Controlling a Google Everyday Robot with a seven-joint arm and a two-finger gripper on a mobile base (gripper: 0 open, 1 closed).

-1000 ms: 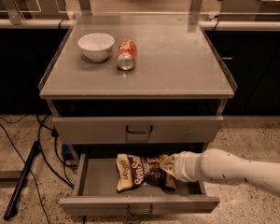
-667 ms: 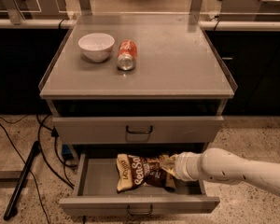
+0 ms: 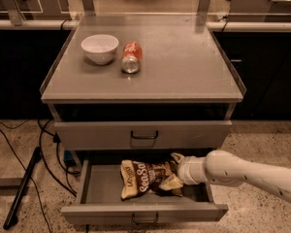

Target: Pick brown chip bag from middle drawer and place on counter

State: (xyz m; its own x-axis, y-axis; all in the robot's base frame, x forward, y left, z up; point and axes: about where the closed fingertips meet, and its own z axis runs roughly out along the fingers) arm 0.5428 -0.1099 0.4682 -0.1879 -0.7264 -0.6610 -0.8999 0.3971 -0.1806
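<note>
Jaws open over right end of brown chip bag (image 3: 138,179)

We find the counter (image 3: 184,62) at the middle, with a bowl (image 3: 100,48) on its left rear part and a can (image 3: 131,58) lying on its side just right of the bowl. Under the counter sits a closed drawer (image 3: 143,135). Below that, the open drawer (image 3: 97,191) is pulled out toward us. In it the bag (image 3: 143,176) lies near the middle. We see the gripper (image 3: 173,171) inside the open drawer at the bag's right end, and its arm (image 3: 252,171) comes in from the right. Cables (image 3: 43,154) trail on the floor (image 3: 19,144) to the left.
</note>
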